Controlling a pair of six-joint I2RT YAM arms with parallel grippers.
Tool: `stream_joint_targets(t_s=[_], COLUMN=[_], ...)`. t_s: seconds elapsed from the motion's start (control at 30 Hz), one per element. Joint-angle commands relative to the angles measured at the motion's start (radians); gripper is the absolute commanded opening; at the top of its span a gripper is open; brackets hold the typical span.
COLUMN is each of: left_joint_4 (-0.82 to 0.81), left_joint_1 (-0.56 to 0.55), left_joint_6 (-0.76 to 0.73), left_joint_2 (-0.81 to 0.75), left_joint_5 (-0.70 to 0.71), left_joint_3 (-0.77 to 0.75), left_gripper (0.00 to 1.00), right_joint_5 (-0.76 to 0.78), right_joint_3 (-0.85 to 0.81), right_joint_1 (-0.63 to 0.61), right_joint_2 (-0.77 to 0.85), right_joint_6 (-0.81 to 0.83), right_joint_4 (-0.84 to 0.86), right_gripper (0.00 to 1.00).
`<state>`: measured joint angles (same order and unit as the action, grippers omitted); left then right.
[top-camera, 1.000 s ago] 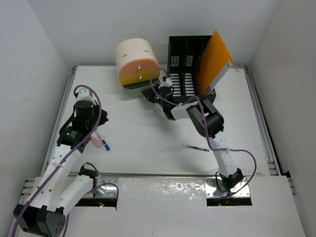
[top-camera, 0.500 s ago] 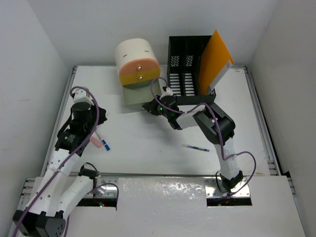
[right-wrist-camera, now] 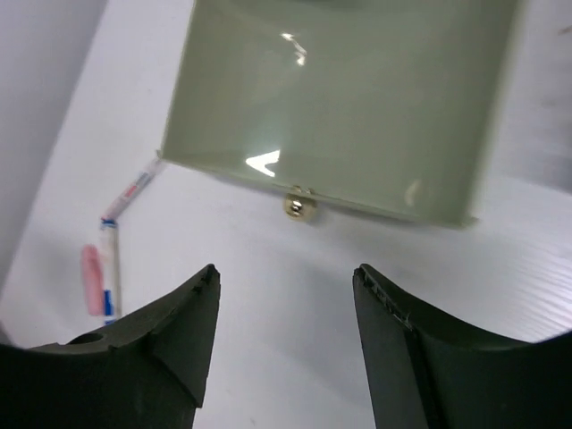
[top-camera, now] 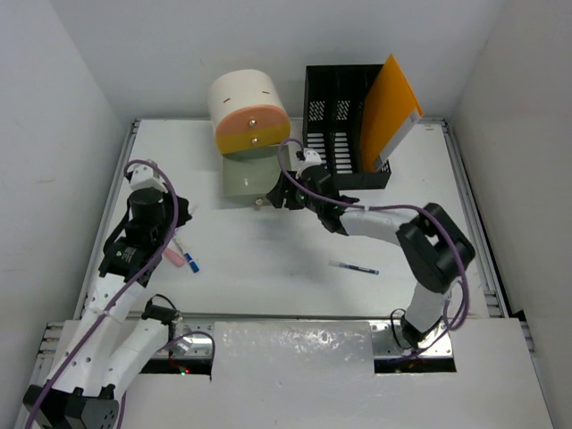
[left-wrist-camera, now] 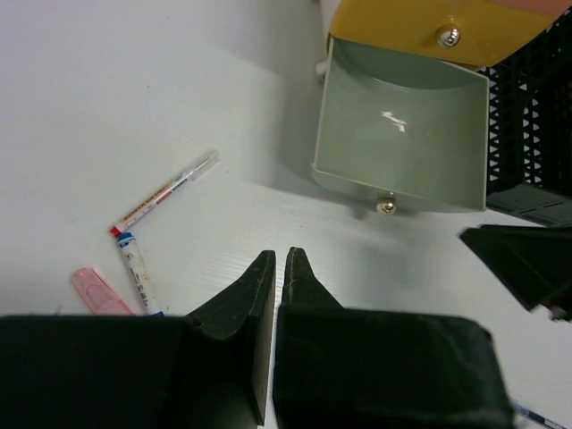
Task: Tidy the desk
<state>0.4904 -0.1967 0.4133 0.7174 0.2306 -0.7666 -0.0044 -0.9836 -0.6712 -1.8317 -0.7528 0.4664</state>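
The desk (top-camera: 268, 277) is a white tabletop. At its back stands a cream round drawer unit (top-camera: 246, 103) with a yellow drawer (left-wrist-camera: 429, 22) shut and a green drawer (top-camera: 244, 177) pulled out and empty. My right gripper (top-camera: 271, 197) is open just in front of the green drawer's brass knob (right-wrist-camera: 298, 205), not touching it; in the right wrist view the gripper (right-wrist-camera: 286, 273) has nothing between its fingers. My left gripper (left-wrist-camera: 279, 259) is shut and empty, hovering at the left of the desk near two pens (left-wrist-camera: 165, 192) and a pink eraser (left-wrist-camera: 98, 290).
A black mesh file rack (top-camera: 344, 134) with an orange folder (top-camera: 389, 112) stands at the back right. Another pen (top-camera: 353, 266) lies mid-desk, right of centre. The two pens (top-camera: 185, 257) and the eraser (top-camera: 170, 256) lie near the left rail.
The green drawer has slid out of the unit toward the front. My right gripper has let go of its knob and opened, its arm moving higher. The left arm shifted slightly.
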Motion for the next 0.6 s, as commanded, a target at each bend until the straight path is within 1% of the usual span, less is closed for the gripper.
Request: stream_joint_targets(t_s=[0.0, 0.03, 0.07, 0.1, 0.13, 0.23, 0.3, 0.33, 0.37, 0.4, 0.53, 0.57], left_joint_4=[-0.024, -0.024, -0.026, -0.026, -0.027, -0.033, -0.036, -0.038, -0.039, -0.039, -0.036, -0.036], left_joint_1=[-0.006, -0.006, -0.006, -0.007, -0.006, -0.006, -0.006, -0.006, -0.006, -0.006, -0.006, -0.006], left_joint_6=[-0.03, -0.033, -0.037, -0.042, -0.044, -0.051, -0.056, -0.057, -0.059, -0.06, -0.07, -0.071], left_joint_2=[-0.007, -0.012, -0.015, -0.018, -0.021, -0.021, -0.019, -0.018, -0.019, -0.019, -0.026, -0.029], left_joint_5=[0.045, 0.047, 0.049, 0.05, 0.05, 0.042, 0.033, 0.029, 0.018, 0.013, -0.004, -0.007], left_joint_3=[-0.007, -0.011, -0.01, -0.01, -0.011, -0.008, -0.007, -0.004, 0.0, -0.002, 0.0, 0.0], left_gripper=[0.0, 0.0, 0.0, 0.0, 0.0, 0.0, 0.0, 0.0, 0.0, 0.0, 0.0, 0.0], right_joint_5=[0.096, 0.119, 0.159, 0.167, 0.172, 0.17, 0.144, 0.121, 0.069, 0.061, 0.008, -0.026], right_joint_3=[-0.016, -0.044, -0.053, -0.065, -0.094, -0.136, -0.124, -0.101, -0.093, -0.092, -0.046, -0.04], right_joint_1=[-0.002, -0.002, -0.002, -0.002, 0.005, 0.016, 0.018, 0.021, 0.03, 0.035, 0.048, 0.05], right_joint_2=[0.13, 0.167, 0.182, 0.196, 0.21, 0.218, 0.236, 0.245, 0.256, 0.253, 0.259, 0.258], right_joint_6=[0.183, 0.219, 0.237, 0.274, 0.295, 0.366, 0.417, 0.438, 0.472, 0.483, 0.558, 0.576], right_joint_4=[-0.3, -0.45, -0.524, -0.584, -0.712, -0.936, -1.012, -1.022, -1.066, -1.09, -1.153, -1.166], right_gripper=[0.6, 0.6, 0.6, 0.62, 0.62, 0.63, 0.63, 0.64, 0.65, 0.65, 0.65, 0.65])
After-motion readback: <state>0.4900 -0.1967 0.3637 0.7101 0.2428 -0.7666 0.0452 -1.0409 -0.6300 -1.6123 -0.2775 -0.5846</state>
